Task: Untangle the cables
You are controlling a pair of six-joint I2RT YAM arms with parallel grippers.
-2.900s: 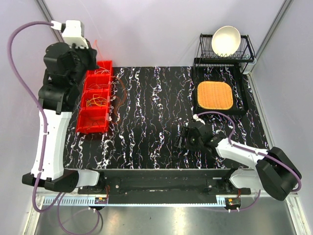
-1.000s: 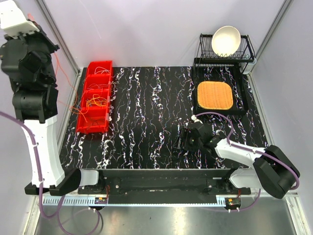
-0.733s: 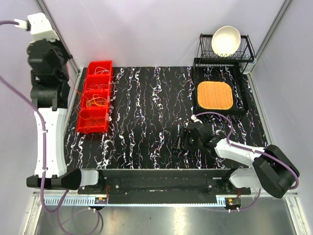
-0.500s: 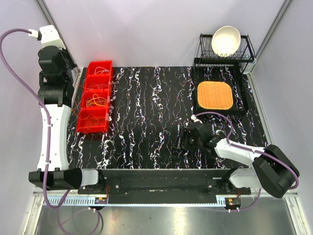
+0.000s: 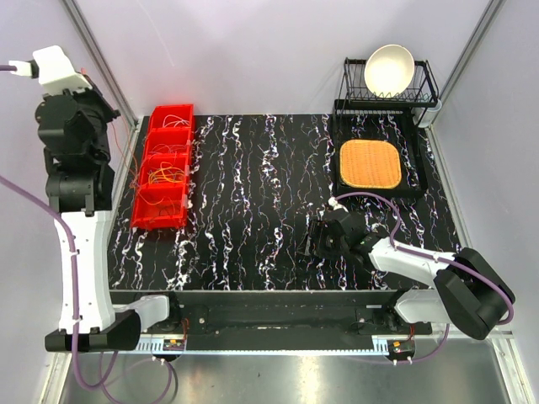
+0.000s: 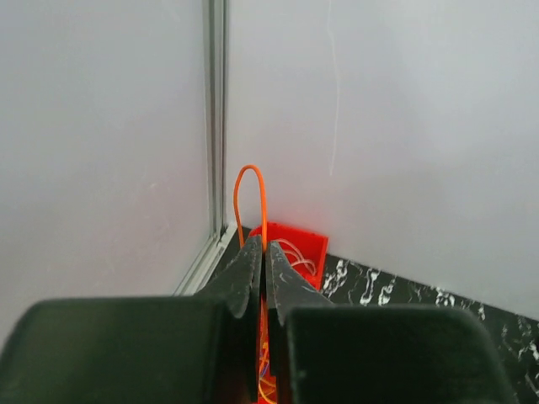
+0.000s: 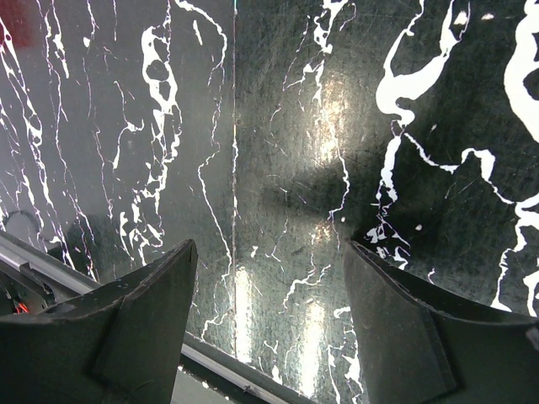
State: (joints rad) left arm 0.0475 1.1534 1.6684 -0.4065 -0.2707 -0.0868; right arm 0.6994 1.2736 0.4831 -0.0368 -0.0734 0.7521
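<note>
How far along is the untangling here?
Done: no cable lies sorted out yet. In hand: the left gripper, raised high, is shut on one orange cable. The right gripper hangs open over the table. Left: the other cables, looped together in the bin.

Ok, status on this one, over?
Left pincer shut on orange cable, held high. Right pincer open over table. Other cables in red bins. No obstruction seen.

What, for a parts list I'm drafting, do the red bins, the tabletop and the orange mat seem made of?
Red bins: likely moulded plastic, glossy, slightly translucent; the walls glow. Tabletop: black marble look with white veins, polished, since lights glare off it; stone or laminate, cannot tell. Orange mat: seemingly woven fibre, matt, with a fine grid texture.
</note>
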